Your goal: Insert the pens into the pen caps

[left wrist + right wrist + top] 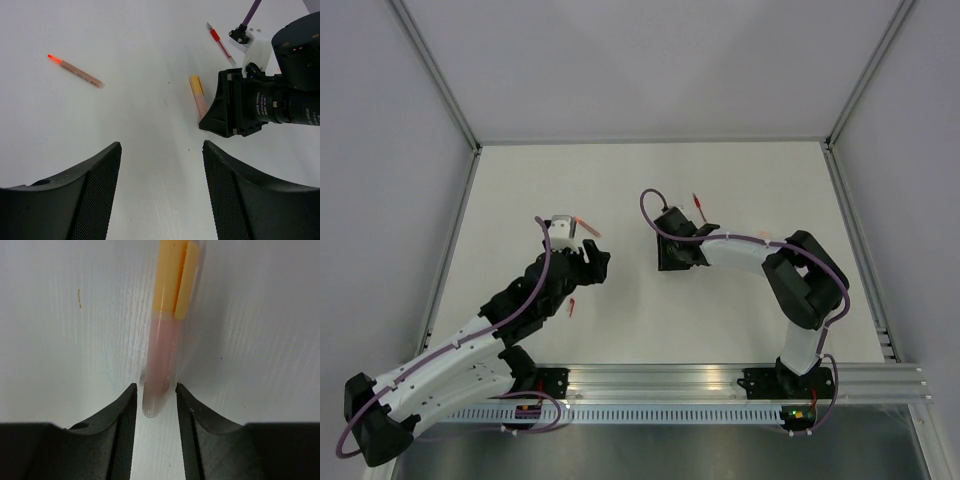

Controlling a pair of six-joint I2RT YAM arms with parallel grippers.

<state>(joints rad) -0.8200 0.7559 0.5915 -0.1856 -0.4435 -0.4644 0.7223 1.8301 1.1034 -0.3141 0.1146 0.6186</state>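
Between the right fingers [125, 430], parted barely wider than it, sits the bare end of the orange-capped pen [162, 360], flat on the desk [60, 340], long axis straight ahead; left fingers [95, 190] gape empty, the uncapped pen [76, 73] ahead-left, slantwise.

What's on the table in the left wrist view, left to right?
peach pen → orange-capped pen → red pen
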